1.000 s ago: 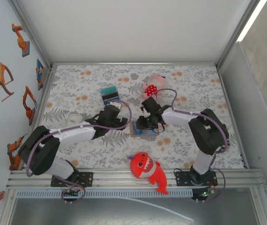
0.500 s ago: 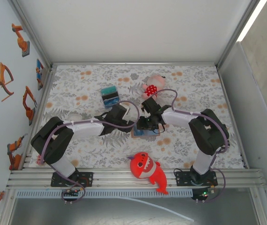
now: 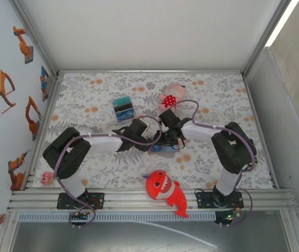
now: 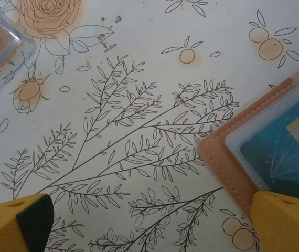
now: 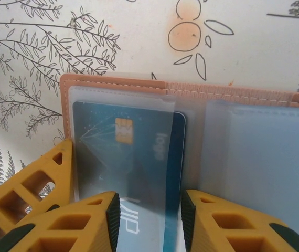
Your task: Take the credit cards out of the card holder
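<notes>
Straddling a dark blue credit card (image 5: 149, 142) inside the card holder (image 5: 113, 84), spread open flat at the middle of the worktop (image 3: 217, 100).
With the right hand (image 5: 149, 202) partly apart, tips down on the clear sleeve (image 5: 92, 105) and a strip of the card between them, gripping nothing by the look of it; with the left hand (image 4: 149, 210) wide apart and low over the worktop, one yellow finger (image 4: 283, 220) at the tan corner of the card holder on the side toward the left edge. Card tucked in its sleeve, gold chip showing.
</notes>
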### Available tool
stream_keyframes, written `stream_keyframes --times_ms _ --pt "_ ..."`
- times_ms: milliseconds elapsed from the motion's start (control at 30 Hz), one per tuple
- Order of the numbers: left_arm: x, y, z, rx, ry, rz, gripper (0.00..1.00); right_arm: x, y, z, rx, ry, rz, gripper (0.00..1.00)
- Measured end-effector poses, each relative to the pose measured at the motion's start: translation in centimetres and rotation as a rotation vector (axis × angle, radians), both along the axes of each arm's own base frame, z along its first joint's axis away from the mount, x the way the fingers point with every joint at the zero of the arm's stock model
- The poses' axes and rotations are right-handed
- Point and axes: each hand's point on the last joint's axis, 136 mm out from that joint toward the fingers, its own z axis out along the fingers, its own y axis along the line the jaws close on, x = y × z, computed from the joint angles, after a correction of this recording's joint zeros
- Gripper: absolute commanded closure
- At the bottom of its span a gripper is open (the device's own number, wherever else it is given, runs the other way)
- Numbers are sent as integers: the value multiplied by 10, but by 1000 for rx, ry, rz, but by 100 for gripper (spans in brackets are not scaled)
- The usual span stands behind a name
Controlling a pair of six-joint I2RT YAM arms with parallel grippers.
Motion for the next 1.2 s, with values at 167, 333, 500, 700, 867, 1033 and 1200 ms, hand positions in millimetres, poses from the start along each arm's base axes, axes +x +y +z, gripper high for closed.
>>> stream_keyframes --times_ms 167,333,500,700,867,1033,1200 --pt "-1 0 1 10 -8 0 3 0 0 0 32 2 -6 64" --pt "-1 -1 0 15 -12 2 3 0 1 0 64 11 -20 64" --pt "-1 -1 0 19 -15 1 3 1 1 1 82 14 -33 64" --pt "-1 -1 1 26 -17 3 3 1 0 1 145 10 -59 70" --pt "-1 -1 1 30 -20 2 3 -2 0 4 233 20 -83 74" --pt "-1 -1 1 33 -24 4 3 -2 -2 5 304 33 -112 77" --pt "-1 0 1 36 -26 6 3 -1 -3 11 379 37 -132 80"
